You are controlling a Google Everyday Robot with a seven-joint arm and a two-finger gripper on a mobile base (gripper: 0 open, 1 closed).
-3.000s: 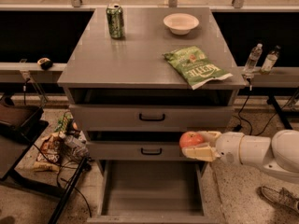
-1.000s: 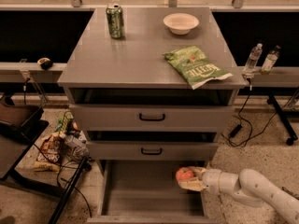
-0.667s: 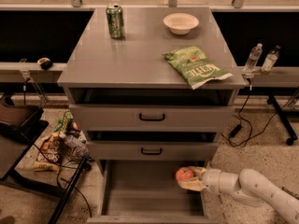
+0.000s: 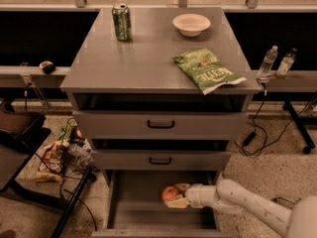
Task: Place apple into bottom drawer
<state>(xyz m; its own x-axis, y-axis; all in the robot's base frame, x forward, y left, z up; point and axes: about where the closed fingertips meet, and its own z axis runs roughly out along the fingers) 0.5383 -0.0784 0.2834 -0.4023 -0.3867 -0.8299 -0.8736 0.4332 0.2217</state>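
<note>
Grey and pulled open at the bottom centre of the frame, the bottom drawer [image 4: 134, 202] has the apple [image 4: 170, 193] inside it, right of middle and low over the floor. The claw [image 4: 176, 195] reaches in from the lower right and is clenched on the apple, one finger above it and one below. The upper drawers [image 4: 161, 125] are partly open. On the table [image 4: 143, 58] a can [image 4: 121, 21] stands upper left, a bowl [image 4: 191, 24] upper centre, and a bag [image 4: 207, 71] lies at the right.

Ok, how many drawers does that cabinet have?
3: top drawer, middle drawer below it, bottom drawer pulled open, with the gripper holding the apple in it.
</note>
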